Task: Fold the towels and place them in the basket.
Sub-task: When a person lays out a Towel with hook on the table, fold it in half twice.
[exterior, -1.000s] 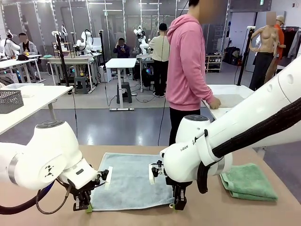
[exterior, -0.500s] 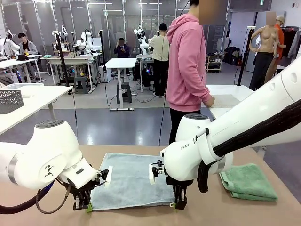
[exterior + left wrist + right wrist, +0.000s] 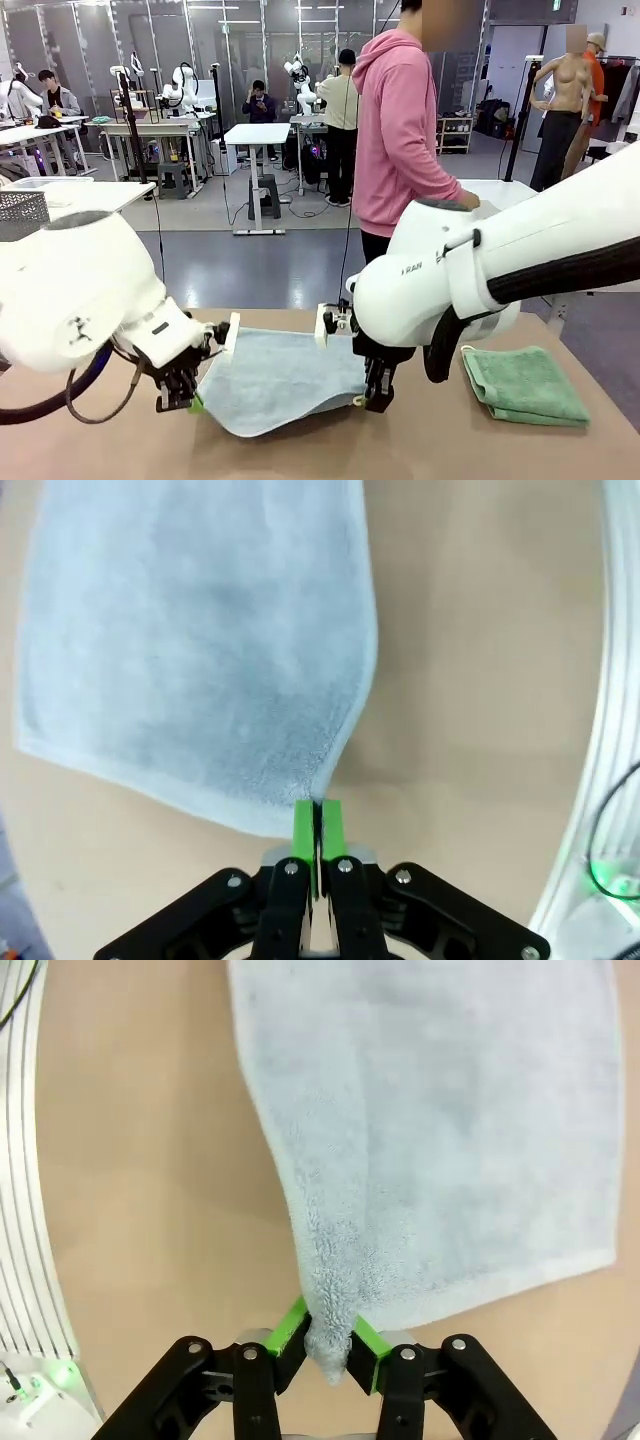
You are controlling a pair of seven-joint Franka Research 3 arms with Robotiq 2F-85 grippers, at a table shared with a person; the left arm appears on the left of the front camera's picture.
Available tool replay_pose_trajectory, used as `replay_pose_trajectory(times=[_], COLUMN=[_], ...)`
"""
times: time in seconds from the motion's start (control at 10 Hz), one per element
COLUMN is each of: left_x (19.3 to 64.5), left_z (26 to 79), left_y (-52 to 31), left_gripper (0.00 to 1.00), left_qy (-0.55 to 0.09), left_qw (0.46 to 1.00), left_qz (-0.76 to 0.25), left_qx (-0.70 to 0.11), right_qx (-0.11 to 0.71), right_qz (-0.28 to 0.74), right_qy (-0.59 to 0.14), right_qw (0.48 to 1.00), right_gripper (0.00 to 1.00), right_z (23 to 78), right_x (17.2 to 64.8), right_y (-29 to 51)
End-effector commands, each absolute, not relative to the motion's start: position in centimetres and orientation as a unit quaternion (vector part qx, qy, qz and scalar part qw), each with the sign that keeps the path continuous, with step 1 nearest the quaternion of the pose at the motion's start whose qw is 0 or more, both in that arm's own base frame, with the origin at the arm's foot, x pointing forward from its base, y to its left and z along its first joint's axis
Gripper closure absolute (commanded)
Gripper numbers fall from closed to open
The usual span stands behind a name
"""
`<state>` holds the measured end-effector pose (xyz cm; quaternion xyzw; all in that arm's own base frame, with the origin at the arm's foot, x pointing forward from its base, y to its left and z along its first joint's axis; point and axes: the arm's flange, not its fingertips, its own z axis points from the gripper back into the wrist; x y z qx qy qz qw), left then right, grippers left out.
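A pale grey-blue towel (image 3: 285,380) lies in the middle of the table with its near edge lifted off the surface. My left gripper (image 3: 190,402) is shut on the towel's near left corner (image 3: 318,792); the green pads (image 3: 303,825) pinch the cloth. My right gripper (image 3: 372,398) is shut on the near right corner, where a bunch of cloth (image 3: 325,1330) sits between its pads. The towel (image 3: 200,650) hangs away from both grippers, sagging between them. A folded mint green towel (image 3: 525,385) rests at the table's right. The basket is partly in view.
A person in a pink hoodie (image 3: 400,130) stands at the far side of the table, turned toward another table on the right. Bare tan tabletop (image 3: 100,440) lies around the towels. A dark mesh box (image 3: 22,212) sits on a white table far left.
Both grippers have risen from the table with the grey-blue towel's near corners, lifting its near edge. The right gripper closed on its corner.
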<state>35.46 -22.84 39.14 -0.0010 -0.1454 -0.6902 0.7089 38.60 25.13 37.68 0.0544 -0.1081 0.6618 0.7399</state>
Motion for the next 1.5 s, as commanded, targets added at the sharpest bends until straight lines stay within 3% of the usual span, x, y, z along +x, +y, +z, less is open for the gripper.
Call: replay_pose_trajectory(times=[0.0,0.7,0.8,1.1,1.4], left_x=[31.4,33.1,33.1,39.6,45.9], left_z=[41.4,44.1,44.1,45.8,44.0], left_y=[-21.8,-23.5,-23.5,-23.4,-24.5], left_gripper=[1.0,1.0,0.96,0.96,0.96], left_qy=[-0.171,-0.184,-0.184,-0.214,-0.182], left_qw=[0.705,0.696,0.696,0.667,0.68], left_qz=[-0.689,-0.694,-0.694,-0.712,-0.708], left_qx=[0.003,0.007,0.002,-0.038,-0.057], right_qx=[0.053,0.048,0.049,0.11,0.123], right_qz=[0.656,0.659,0.661,0.646,0.622], right_qy=[-0.125,-0.129,-0.131,-0.1,-0.066], right_qw=[0.742,0.74,0.738,0.749,0.77], right_gripper=[0.98,0.98,0.89,0.89,0.89], right_z=[38.7,39.7,39.9,40.6,39.3], right_x=[37.5,38.1,38.0,43.8,49.9], right_y=[24.2,24.5,24.4,24.9,24.8])
